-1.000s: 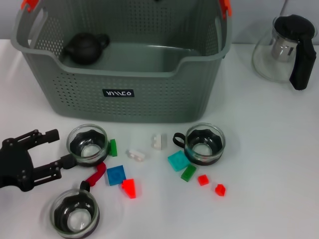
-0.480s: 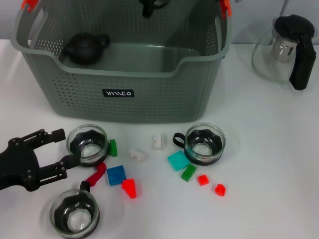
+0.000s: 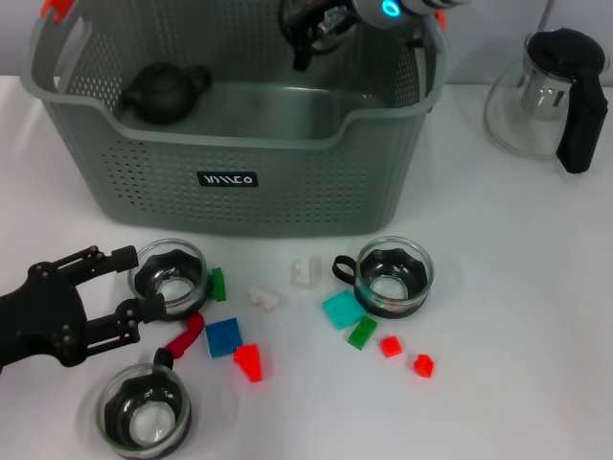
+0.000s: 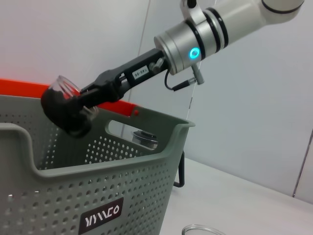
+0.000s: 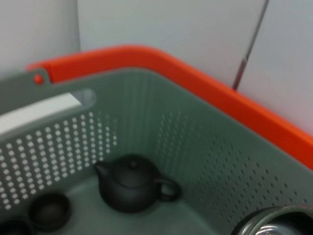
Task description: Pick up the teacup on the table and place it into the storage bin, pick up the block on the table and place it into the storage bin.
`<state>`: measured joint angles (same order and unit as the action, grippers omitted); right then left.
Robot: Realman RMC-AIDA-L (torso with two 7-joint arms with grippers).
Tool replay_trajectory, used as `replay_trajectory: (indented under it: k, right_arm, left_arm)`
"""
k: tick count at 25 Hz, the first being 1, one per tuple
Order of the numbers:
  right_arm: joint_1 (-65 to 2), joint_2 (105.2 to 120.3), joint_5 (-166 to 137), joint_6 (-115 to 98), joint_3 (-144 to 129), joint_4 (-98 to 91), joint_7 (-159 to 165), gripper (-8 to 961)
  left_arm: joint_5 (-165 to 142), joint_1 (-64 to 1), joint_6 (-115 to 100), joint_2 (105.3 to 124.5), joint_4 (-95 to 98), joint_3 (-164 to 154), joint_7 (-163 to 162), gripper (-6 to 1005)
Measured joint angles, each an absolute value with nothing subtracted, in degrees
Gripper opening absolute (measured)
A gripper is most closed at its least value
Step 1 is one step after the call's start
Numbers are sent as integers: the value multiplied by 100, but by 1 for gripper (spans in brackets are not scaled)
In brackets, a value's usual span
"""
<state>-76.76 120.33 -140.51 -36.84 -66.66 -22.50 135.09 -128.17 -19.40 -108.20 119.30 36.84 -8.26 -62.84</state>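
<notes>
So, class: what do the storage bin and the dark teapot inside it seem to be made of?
The storage bin looks like matte grey moulded plastic, given its regular perforations and clip-on orange handles. The teapot looks like unglazed dark ceramic, with a dull, even surface; cast metal cannot be ruled out.

light: bright, even, overhead | shadows: soft, faint | blur: right wrist view soft; teacup (image 4: 66, 105) smeared

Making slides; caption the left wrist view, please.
Right gripper lowers a teacup over the grey storage bin.

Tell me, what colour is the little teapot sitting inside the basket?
The teapot is black all over. It shows best in the right wrist view, sitting on the floor of the grey basket.
</notes>
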Motion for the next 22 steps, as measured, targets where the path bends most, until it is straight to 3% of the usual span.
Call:
replay_trajectory:
  k: [22]
  right_arm:
    - [-7682, 12094, -14009, -3108, -6902, -1579, 13433, 95]
  left_arm:
    - [-12828, -2036, -10766, 11936, 3674, -835, -6284, 776]
